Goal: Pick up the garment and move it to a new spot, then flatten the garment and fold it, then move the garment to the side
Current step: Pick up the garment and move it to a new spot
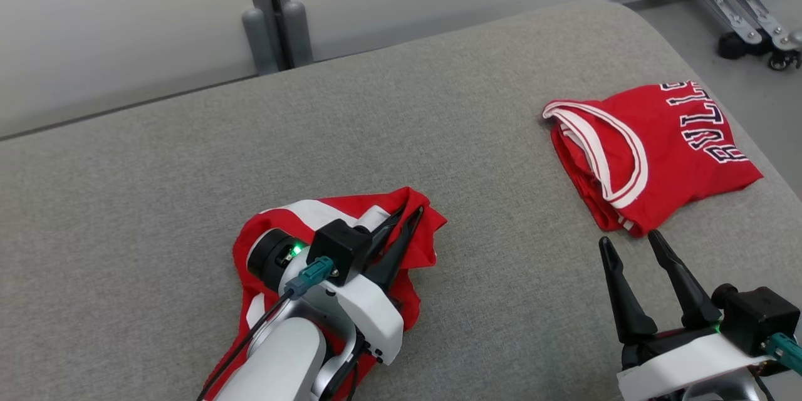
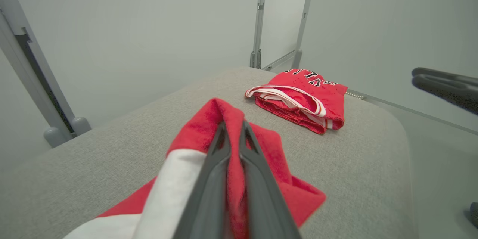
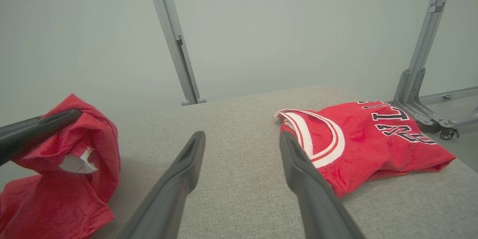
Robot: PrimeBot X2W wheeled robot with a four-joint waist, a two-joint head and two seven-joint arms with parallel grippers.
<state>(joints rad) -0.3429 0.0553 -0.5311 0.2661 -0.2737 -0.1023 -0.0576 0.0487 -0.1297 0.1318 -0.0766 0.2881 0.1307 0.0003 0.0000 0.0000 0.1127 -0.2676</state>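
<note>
Right hand (image 1: 630,238): seen at the lower right of the head view, fingers spread wide with nothing held between them; the tips are poised just short of the folded jersey's near edge.
Left hand (image 1: 410,213): seen at the lower left of the head view, closed tight, with a ridge of red cloth pinched between its two dark fingers (the pinch is clearest in the left wrist view).
Garment (image 1: 429,238): a crumpled red piece with a broad white band, found on the near left part of the tabletop; its upper fold is drawn up into a peak at the left fingertips, while its lower part lies bunched on the surface under the forearm.
Tabletop (image 1: 188,169): covered in grey woven fabric, with a rounded far right corner.
Folded jersey (image 1: 664,150): red with white trim and black lettering, laid flat near the right edge, well apart from the garment.
Posts (image 1: 276,19): two grey uprights are set against the pale wall behind the far edge.
Wheeled frame (image 1: 752,19): a grey metal leg on castors is seen on the floor at the far right.
</note>
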